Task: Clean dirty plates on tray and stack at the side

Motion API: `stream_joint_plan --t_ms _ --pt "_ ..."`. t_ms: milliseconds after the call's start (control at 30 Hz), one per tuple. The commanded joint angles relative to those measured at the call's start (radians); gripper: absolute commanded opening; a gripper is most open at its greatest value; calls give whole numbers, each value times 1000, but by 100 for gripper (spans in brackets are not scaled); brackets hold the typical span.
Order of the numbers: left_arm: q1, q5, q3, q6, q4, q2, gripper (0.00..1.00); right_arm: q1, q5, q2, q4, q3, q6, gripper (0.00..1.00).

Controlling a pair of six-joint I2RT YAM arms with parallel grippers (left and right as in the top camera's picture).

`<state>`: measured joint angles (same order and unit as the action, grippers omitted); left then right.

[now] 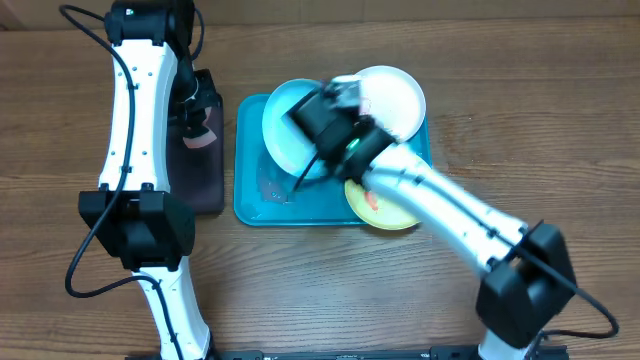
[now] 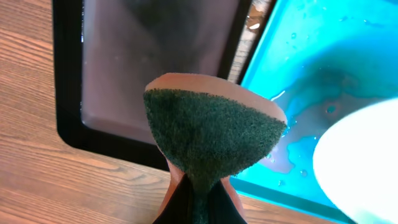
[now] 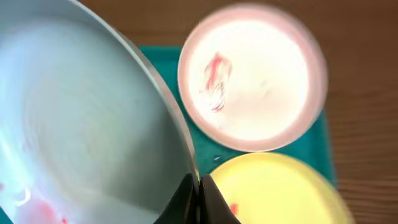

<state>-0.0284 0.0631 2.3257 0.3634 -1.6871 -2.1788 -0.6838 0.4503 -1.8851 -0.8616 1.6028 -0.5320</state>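
The turquoise tray (image 1: 250, 205) holds two plates, and a third is held up over it. My right gripper (image 1: 318, 108) (image 3: 198, 193) is shut on the rim of the light blue plate (image 1: 285, 130) (image 3: 81, 124), which shows red smears low down. The white plate (image 1: 395, 100) (image 3: 255, 81) carries a red smear and lies at the tray's far right. Partly under my right arm, the yellow-green plate (image 1: 385, 212) (image 3: 280, 193) has an orange-red spot. My left gripper (image 1: 200, 125) (image 2: 200, 205) is shut on a sponge (image 2: 211, 130), green scouring face up, beside the tray's left edge (image 2: 323, 81).
A narrow black tray (image 1: 205, 170) (image 2: 149, 68) lies left of the turquoise tray, under my left gripper. Water pools on the turquoise tray's floor (image 2: 311, 149). Bare wooden table (image 1: 520, 120) surrounds both trays.
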Motion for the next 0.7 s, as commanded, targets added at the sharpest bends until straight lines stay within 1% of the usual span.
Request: stream_joint_plan --t_ms 0,133,267,533,567,633,667 --pt "-18 -12 15 -11 -2 2 4 69 -366 -51 21 -41 -53 4" --pt "-29 -12 15 -11 -3 2 4 126 -463 -130 47 -46 -52 4" --pt "-33 -13 15 -11 -3 2 4 139 -502 -188 77 -46 -52 4" --pt "-34 -12 15 -12 -3 2 4 139 -518 -207 113 -46 -44 4" --pt "-34 -12 15 -12 -3 2 4 139 -526 -207 115 -46 -44 8" --pt "-34 -12 15 -12 -3 2 4 141 -543 -207 115 -42 -40 27" --pt "-34 -12 15 -12 -3 2 4 143 -550 -206 111 -34 -40 33"
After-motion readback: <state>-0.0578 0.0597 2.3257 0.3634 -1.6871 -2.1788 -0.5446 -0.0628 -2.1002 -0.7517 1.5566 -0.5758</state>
